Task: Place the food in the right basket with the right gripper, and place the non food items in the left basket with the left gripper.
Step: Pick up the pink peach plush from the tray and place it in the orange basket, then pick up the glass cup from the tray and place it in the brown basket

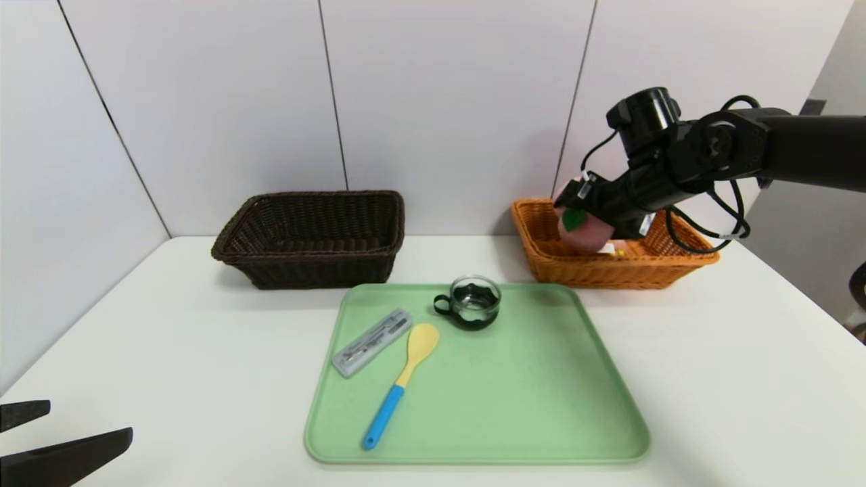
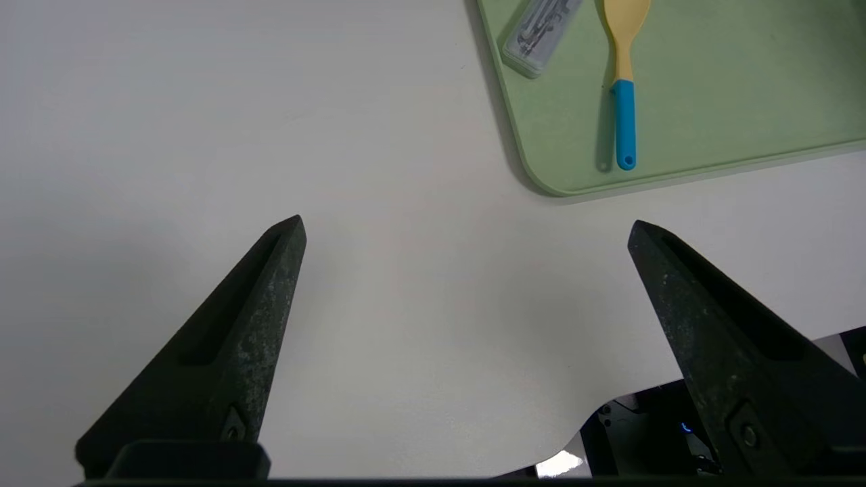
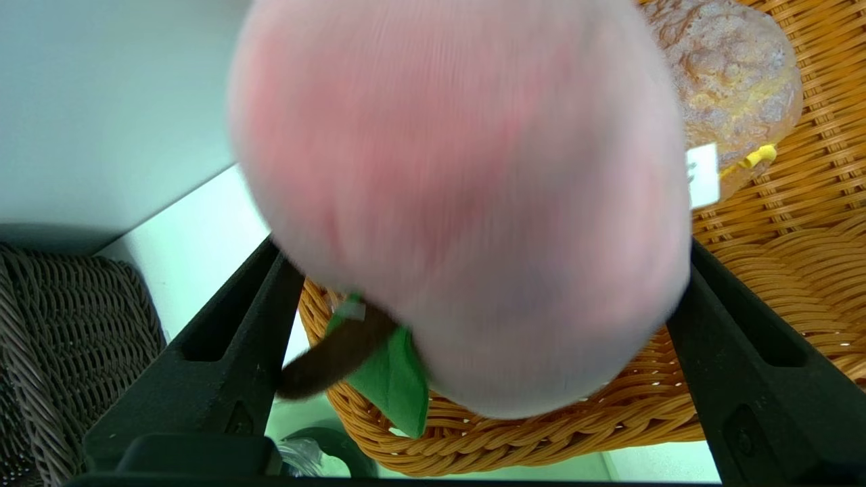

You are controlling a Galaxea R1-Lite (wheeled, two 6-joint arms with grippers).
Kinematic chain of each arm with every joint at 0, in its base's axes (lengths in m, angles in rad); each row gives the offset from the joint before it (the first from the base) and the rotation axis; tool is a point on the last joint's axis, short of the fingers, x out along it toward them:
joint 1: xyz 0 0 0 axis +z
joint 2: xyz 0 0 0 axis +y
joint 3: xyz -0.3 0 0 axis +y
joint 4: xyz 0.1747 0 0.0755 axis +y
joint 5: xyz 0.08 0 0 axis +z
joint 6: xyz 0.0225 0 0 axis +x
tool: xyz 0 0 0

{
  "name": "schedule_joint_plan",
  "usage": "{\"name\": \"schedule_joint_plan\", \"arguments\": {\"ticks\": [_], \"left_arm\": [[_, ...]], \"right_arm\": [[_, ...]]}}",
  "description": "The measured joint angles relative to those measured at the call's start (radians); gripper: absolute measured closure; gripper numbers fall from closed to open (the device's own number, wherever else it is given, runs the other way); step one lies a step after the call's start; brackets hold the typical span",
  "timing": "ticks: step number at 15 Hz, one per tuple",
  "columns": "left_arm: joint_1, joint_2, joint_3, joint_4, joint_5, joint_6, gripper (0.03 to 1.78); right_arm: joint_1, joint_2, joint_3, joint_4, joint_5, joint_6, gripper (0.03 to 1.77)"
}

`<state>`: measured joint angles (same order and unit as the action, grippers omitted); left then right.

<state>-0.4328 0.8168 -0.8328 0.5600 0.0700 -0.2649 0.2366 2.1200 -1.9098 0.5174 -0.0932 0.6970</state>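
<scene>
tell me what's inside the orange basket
A bread roll with a white tag lies in the orange basket. A pink peach sits between the right gripper's spread jaws above it, hiding much of the basket floor.

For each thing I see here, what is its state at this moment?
Right tool: open, over the orange basket.
Peach: between the fingers, blurred, seemingly dropping.
Bread: lying in the orange basket.
Dark basket: nothing visible inside.
Glass cup, spatula, clear case: on the green tray.
Left tool: open, holding nothing, above the table.
</scene>
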Motion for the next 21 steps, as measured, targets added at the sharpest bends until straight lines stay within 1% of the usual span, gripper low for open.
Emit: {"name": "schedule_joint_plan", "arguments": {"ticks": [6, 8, 10, 11, 13, 16, 17, 19, 20, 21], "left_arm": [[0.0, -0.003, 0.0, -0.015, 0.003, -0.008, 0.12], [0.0, -0.004, 0.009, -0.08, -0.016, -0.011, 0.12], [0.0, -0.001, 0.036, -0.183, -0.028, -0.012, 0.12], [0.0, 0.001, 0.047, -0.227, -0.027, -0.011, 0.12], [0.0, 0.008, 0.054, -0.238, -0.012, 0.0, 0.12], [0.0, 0.027, 0.054, -0.235, 0.069, 0.039, 0.12], [0.0, 0.035, 0.054, -0.235, 0.084, 0.049, 0.12], [0.0, 0.051, 0.053, -0.243, 0.117, 0.081, 0.12], [0.0, 0.058, 0.054, -0.252, 0.133, 0.107, 0.12], [0.0, 0.063, 0.055, -0.269, 0.134, 0.118, 0.12]], "right_arm": [[0.0, -0.015, 0.001, 0.0, -0.001, -0.001, 0.12], [0.0, -0.031, 0.001, 0.0, -0.001, -0.005, 0.11], [0.0, -0.061, 0.0, 0.011, -0.001, -0.01, 0.11], [0.002, -0.083, 0.0, 0.035, -0.001, -0.012, 0.11], [0.011, -0.134, 0.0, 0.122, -0.001, -0.023, 0.11], [0.034, -0.232, -0.002, 0.274, -0.001, -0.048, 0.11], [0.047, -0.266, -0.003, 0.335, 0.001, -0.05, 0.11], [0.073, -0.326, -0.004, 0.434, 0.002, -0.041, 0.11], [0.08, -0.353, -0.004, 0.486, 0.003, -0.029, 0.11], [0.086, -0.376, -0.004, 0.535, 0.003, -0.003, 0.11]]}}
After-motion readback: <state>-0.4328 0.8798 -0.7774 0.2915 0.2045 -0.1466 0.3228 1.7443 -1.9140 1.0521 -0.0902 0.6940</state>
